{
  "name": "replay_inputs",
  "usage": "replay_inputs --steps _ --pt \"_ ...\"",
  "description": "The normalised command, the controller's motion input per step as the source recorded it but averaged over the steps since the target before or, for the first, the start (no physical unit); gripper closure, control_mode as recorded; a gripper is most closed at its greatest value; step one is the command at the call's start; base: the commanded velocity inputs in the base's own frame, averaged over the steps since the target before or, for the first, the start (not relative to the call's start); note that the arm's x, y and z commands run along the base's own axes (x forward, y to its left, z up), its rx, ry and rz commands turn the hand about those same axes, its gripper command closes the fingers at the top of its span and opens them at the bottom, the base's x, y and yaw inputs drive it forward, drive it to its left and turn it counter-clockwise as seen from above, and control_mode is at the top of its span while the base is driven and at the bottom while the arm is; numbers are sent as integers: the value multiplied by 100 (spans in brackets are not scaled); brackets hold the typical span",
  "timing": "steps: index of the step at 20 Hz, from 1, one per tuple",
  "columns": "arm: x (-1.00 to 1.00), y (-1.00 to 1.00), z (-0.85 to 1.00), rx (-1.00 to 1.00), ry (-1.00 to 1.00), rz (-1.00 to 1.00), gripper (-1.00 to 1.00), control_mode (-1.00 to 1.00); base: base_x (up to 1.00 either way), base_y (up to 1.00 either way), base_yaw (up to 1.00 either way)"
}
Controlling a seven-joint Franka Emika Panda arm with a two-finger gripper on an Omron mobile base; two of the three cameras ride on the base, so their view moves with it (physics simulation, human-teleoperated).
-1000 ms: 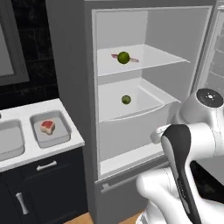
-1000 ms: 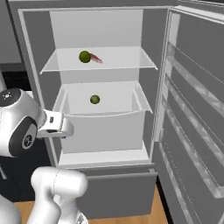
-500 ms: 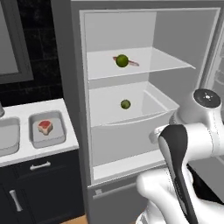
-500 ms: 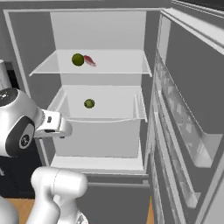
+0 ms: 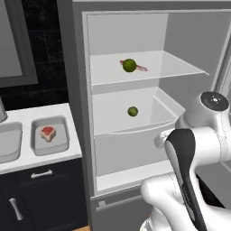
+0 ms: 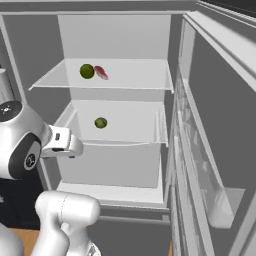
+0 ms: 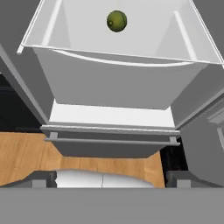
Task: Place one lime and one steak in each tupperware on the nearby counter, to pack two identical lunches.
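Showing the steak (image 5: 47, 133) in a tupperware (image 5: 64, 144): left base view.

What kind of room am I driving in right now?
A home-style kitchen, rendered: an open fridge holding limes and a steak, beside a white counter over dark cabinets, with a tupperware on it.

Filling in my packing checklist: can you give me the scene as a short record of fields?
Fridge: open
Upper shelf: round green lime touching a red raw steak
Lower shelf: second green lime
White marble counter: clear tupperware holding a steak, no lime
Second tupperware: contents unclear
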Motion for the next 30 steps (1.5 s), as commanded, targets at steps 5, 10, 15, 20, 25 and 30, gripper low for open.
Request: replay_inputs --steps 5,10,15,20,25,30 --pt "0 0 0 0 0 0 -100 100 0 0 4" --pt "13 -1 -11 0 0 4 -100 -100 8 0 3" --pt "47 -5 -27 3 -10 8 -100 -100 0 0 0" --pt "40 0 -7 1 -7 1 -100 -100 0 0 0" --pt "22 0 -5 1 -4 0 -100 -100 0 0 0" --pt "0 0 -5 1 -3 0 -100 -100 0 0 0"
